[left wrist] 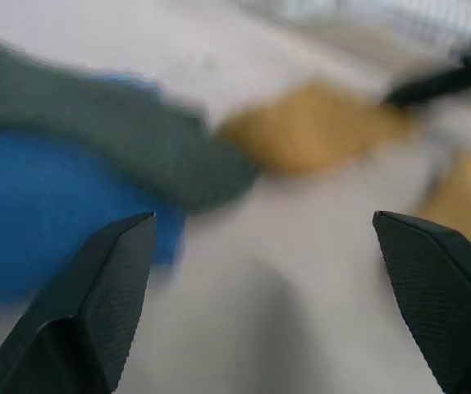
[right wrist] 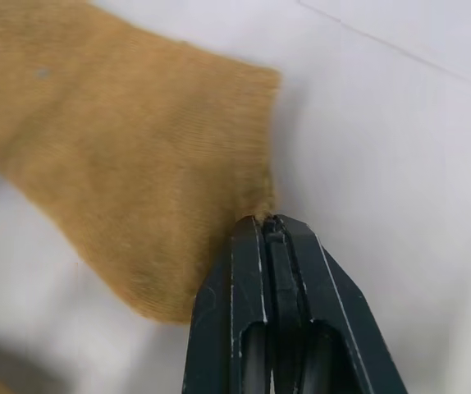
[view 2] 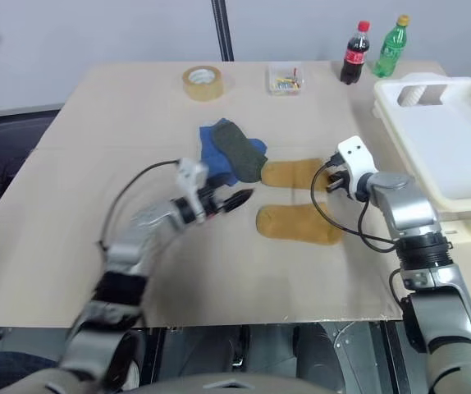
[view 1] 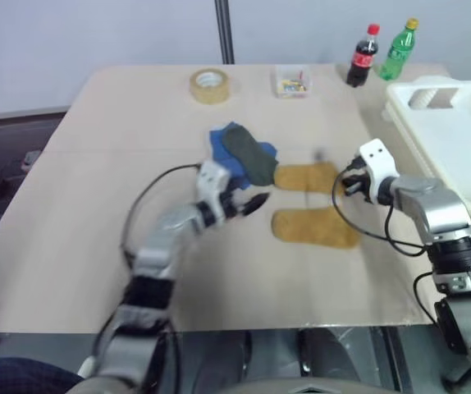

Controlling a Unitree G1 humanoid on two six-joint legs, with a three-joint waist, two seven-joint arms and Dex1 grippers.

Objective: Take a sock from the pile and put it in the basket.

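The pile lies mid-table: a blue sock (view 1: 221, 148), a dark green sock (view 1: 250, 158) over it, and a mustard-yellow sock (view 1: 304, 176) beside them. A second mustard sock (view 1: 313, 227) lies flat nearer the front. My right gripper (view 1: 346, 182) is at the far mustard sock's right end, shut on the edge of that sock (right wrist: 112, 156), with a bit of its knit pinched at the fingertips (right wrist: 262, 226). My left gripper (view 1: 252, 203) hovers open just in front of the blue and green socks, its fingers (left wrist: 96, 287) wide apart and holding nothing. The white basket (view 1: 465, 176) stands at the table's right edge.
Along the back of the table stand a roll of tape (view 1: 208, 84), a small clear box (view 1: 291, 81), a cola bottle (view 1: 363, 56) and a green bottle (view 1: 400, 49). Bare tabletop (view 1: 80, 213) stretches to the left of the socks.
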